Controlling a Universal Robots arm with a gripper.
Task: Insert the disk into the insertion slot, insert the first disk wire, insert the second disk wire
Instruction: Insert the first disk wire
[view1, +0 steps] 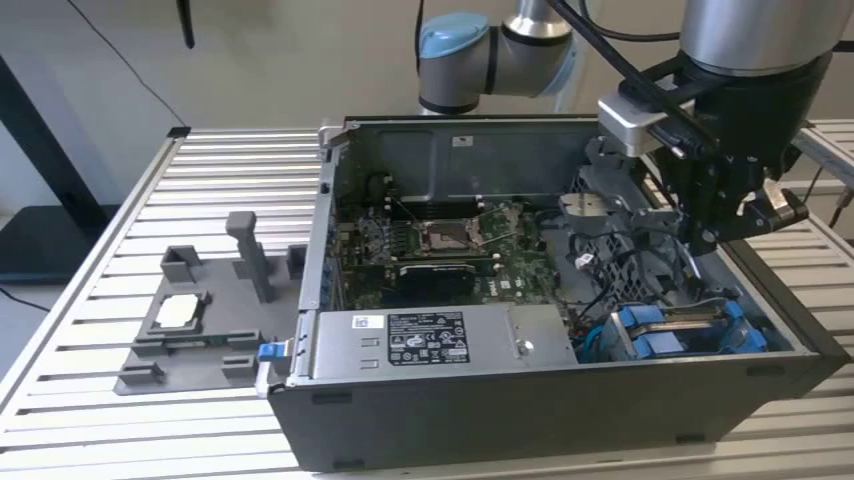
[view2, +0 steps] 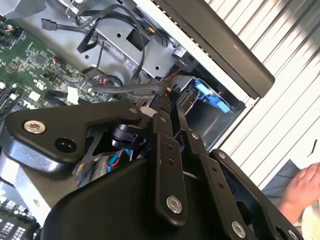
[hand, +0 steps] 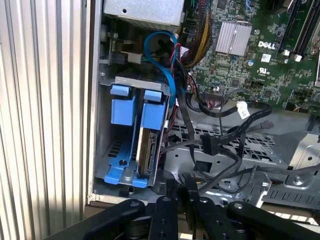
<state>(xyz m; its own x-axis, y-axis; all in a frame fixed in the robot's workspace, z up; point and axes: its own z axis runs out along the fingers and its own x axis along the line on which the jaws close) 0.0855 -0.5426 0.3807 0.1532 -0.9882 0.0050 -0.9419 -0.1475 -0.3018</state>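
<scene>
Hovering over the computer case, pincer pressed together, disk seated in insertion slot, printed label on silver box

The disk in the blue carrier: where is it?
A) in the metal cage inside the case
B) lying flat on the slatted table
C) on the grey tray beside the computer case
A: the disk stands in the metal cage at a corner inside the computer case.

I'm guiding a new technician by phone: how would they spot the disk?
Look into the open computer case, at its near corner on the exterior view's right. The disk sits there, framed in bright blue plastic, unlike the labelled silver box beside it.
</scene>
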